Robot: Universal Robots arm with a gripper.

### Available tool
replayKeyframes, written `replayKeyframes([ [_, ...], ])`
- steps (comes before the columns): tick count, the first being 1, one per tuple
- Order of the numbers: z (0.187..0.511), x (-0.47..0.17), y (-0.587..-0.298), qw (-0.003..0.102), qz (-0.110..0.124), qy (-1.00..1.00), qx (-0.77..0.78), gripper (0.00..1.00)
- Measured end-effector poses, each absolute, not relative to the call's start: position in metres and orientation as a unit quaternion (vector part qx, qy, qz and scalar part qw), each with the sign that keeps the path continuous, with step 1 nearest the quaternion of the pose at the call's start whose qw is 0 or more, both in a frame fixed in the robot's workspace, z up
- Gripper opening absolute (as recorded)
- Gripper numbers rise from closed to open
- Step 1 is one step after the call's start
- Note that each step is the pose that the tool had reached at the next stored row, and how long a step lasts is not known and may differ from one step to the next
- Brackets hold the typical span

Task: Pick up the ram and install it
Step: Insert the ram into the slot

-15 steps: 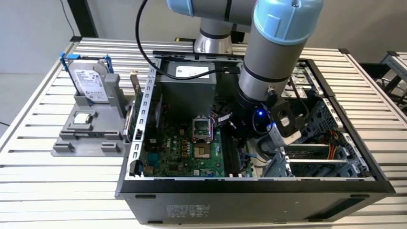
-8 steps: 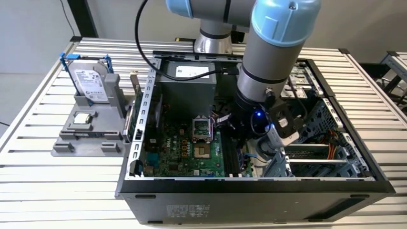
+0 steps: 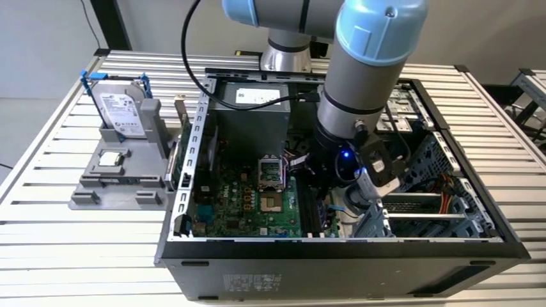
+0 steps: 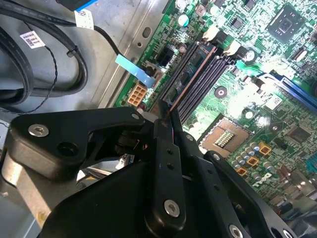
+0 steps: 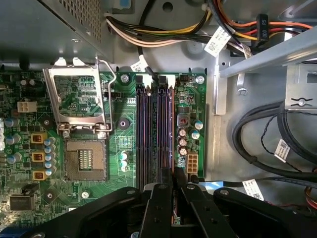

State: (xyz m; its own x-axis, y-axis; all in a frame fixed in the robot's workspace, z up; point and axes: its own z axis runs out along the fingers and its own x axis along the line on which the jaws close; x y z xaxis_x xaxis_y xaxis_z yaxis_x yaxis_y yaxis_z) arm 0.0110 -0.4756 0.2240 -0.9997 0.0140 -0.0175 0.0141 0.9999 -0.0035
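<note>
The claw (image 4: 166, 116) is reaching down inside the open computer case (image 3: 341, 252) on the bench (image 3: 51, 256), its fingers (image 5: 161, 198) closed tight on the ram (image 4: 162, 110), a thin strip seen edge-on between them. The ram is hanging directly over the memory slots (image 5: 156, 131) on the motherboard (image 5: 59, 193), beside the empty processor socket (image 5: 85, 159). On the exterior view's left, a hard drive (image 3: 119, 110) is standing in a grey holder (image 3: 128, 173).
</note>
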Motion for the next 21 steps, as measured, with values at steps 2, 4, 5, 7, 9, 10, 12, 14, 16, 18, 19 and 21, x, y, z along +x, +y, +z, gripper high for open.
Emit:
replayKeyframes([
  [2, 0.2239, 0.0107, -0.4755, 0.009, -0.002, 1.000, 0.008, 0.00],
  [4, 0.2237, 0.0107, -0.4755, 0.009, -0.002, 1.000, 0.009, 0.00],
  [5, 0.2235, 0.0106, -0.4755, 0.009, -0.002, 1.000, 0.010, 0.00],
  [7, 0.2226, 0.0106, -0.4755, 0.009, -0.002, 1.000, 0.011, 0.00],
  [9, 0.2210, 0.0106, -0.4755, 0.009, -0.002, 1.000, 0.012, 0.00],
  [10, 0.2205, 0.0106, -0.4755, 0.009, -0.002, 1.000, 0.012, 0.00],
  [12, 0.2205, 0.0106, -0.4755, 0.009, -0.002, 1.000, 0.012, 0.00],
  [14, 0.2204, 0.0106, -0.4755, 0.008, -0.002, 1.000, 0.012, 0.00],
  [16, 0.2204, 0.0106, -0.4756, 0.008, -0.001, 1.000, 0.012, 0.00],
  [18, 0.2206, 0.0106, -0.4757, 0.007, 0.000, 1.000, 0.012, 0.00],
  [19, 0.2203, 0.0106, -0.4756, 0.006, 0.001, 1.000, 0.012, 0.00],
  [21, 0.2188, 0.0106, -0.4755, 0.006, 0.002, 1.000, 0.012, 0.00],
])
